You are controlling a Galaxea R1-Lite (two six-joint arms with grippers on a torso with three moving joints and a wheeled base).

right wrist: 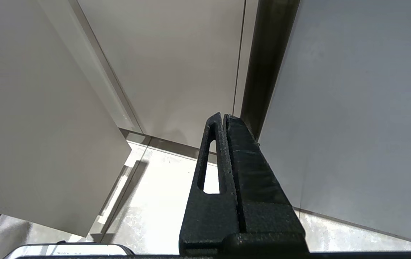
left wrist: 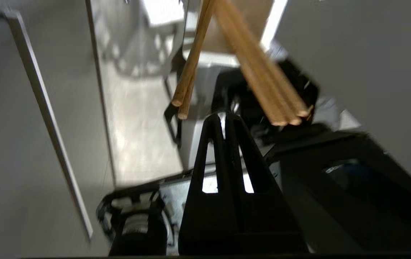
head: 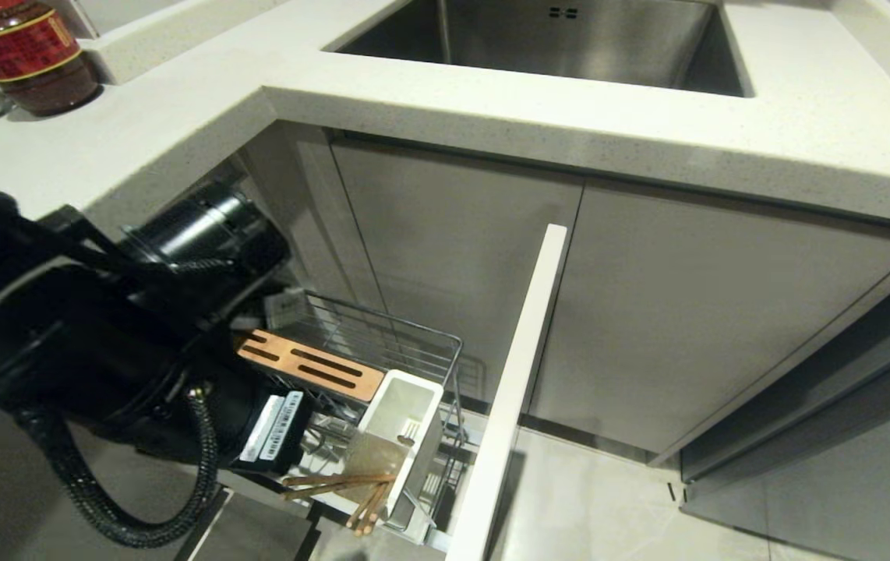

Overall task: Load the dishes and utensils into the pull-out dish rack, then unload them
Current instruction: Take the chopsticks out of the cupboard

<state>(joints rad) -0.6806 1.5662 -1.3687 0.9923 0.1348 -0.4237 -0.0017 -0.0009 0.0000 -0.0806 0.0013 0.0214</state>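
Left gripper [left wrist: 225,117] has black fingers pressed together on nothing, tips just short of the thin light-brown wooden chopsticks [left wrist: 263,79]. Judged step: picking the chopsticks out to unload; best to spread the fingers first, take the free ends side-on, then lift along the sticks so they don't snag the holder rim. Chopsticks [head: 351,487] lean out of the white rectangular plastic utensil holder [head: 406,428], near end of the chrome wire pull-out rack [head: 429,351], ends splayed. Right gripper [right wrist: 223,118] clenched, empty, parked by the cabinet doors.
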